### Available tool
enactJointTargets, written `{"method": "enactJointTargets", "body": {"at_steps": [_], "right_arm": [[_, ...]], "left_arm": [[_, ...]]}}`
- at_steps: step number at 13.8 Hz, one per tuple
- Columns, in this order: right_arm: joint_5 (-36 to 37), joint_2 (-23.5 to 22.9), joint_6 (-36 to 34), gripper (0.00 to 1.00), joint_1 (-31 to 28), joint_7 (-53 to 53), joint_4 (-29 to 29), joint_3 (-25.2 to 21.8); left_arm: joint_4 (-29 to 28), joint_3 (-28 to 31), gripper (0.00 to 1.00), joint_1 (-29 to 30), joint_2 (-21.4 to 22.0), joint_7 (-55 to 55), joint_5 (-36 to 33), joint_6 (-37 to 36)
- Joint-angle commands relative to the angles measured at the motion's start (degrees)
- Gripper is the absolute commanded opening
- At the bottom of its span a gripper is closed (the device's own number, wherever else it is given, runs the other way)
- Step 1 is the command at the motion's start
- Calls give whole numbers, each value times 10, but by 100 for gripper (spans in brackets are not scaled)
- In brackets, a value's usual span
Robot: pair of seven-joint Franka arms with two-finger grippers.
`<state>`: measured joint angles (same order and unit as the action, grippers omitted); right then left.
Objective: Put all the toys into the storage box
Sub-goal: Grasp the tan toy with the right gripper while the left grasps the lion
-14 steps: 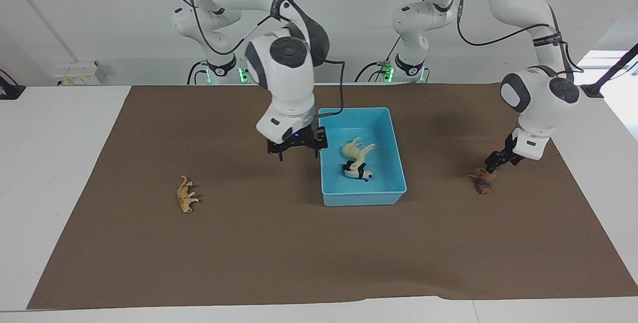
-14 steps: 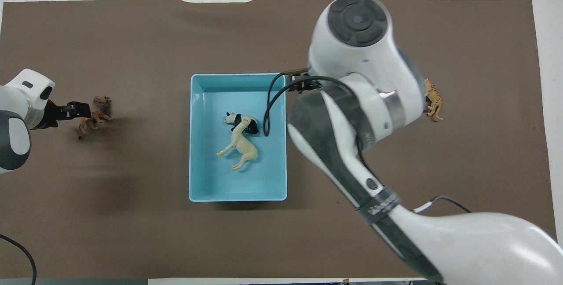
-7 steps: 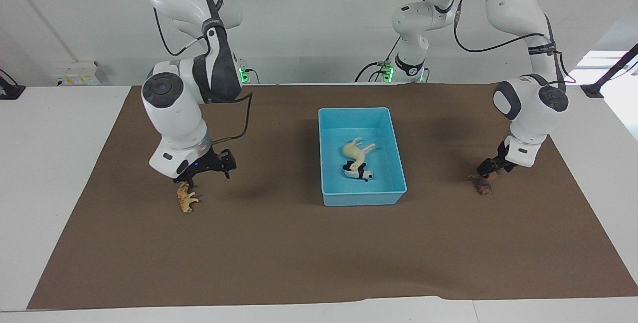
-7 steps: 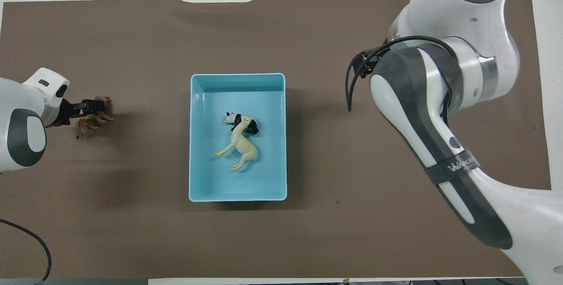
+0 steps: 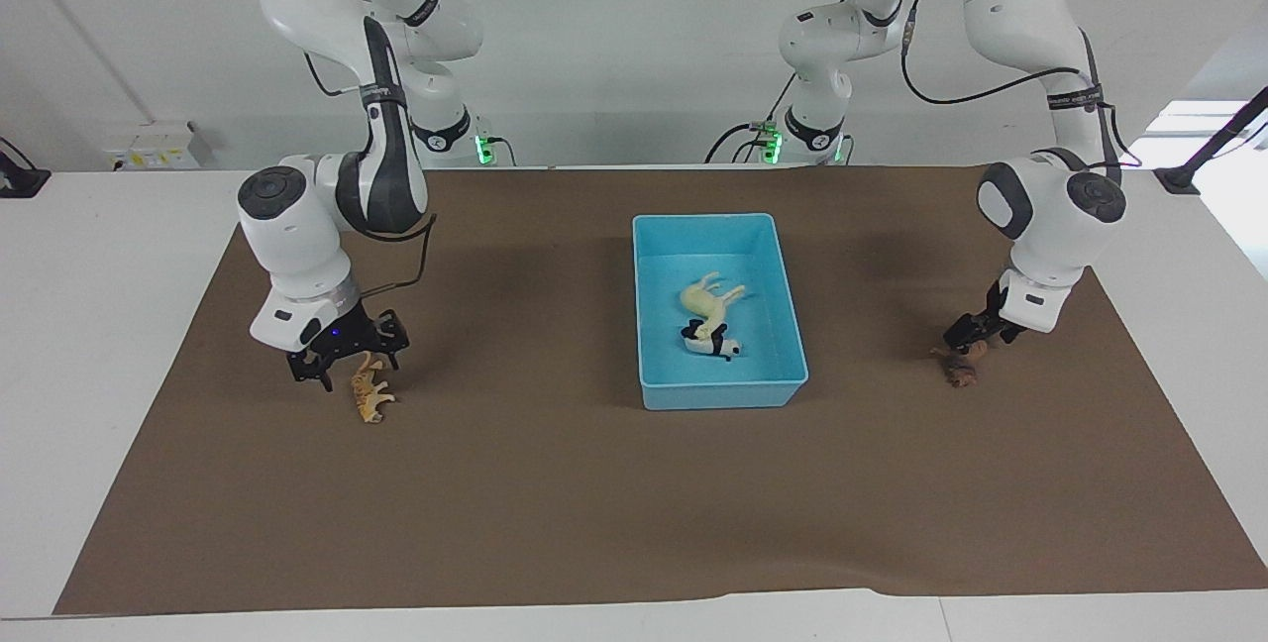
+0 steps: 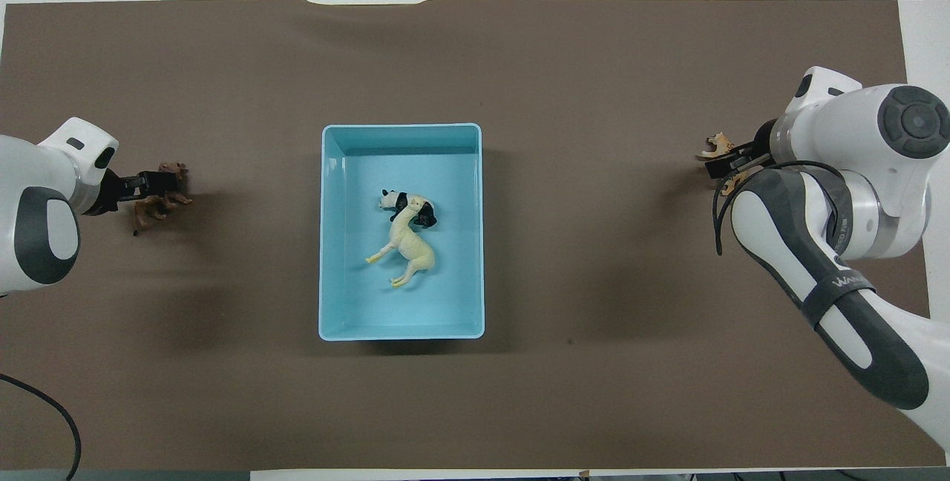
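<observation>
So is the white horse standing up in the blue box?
No, tipped: the horse lies on its side in the box, legs sideways.

Two high cameras share the table point(image 5: 614, 483).

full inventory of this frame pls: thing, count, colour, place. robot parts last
storage box: 1, light blue, mid-mat between the two arms.
horse: 1, cream-white, lying in the box.
panda: 1, black-and-white, in the box, touching the horse.
spotted big cat: 1, tan, on the mat toward the right arm's end.
lion: 1, dark brown, on the mat toward the left arm's end.
mat: 1, brown, covering most of the table.
table: 1, white, under the mat.
right claw: 1, black, low at the big cat.
left claw: 1, black, low at the lion.
</observation>
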<state>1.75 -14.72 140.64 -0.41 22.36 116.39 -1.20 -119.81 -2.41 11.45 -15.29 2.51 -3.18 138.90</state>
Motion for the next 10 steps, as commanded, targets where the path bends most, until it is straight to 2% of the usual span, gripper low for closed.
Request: {"method": "enactJointTargets", "body": {"at_steps": [1,9,10], "right_arm": [[6,-6,61,100,-15,16,36,9],[6,-47,117,100,-31,46,29,9],[6,-54,126,100,-35,46,30,9]], "left_arm": [[-27,4,100,-11,4,-9,-9,12],[-32,2,100,-32,4,-1,-8,12],[-33,2,88,-32,4,0,-8,11]]}}
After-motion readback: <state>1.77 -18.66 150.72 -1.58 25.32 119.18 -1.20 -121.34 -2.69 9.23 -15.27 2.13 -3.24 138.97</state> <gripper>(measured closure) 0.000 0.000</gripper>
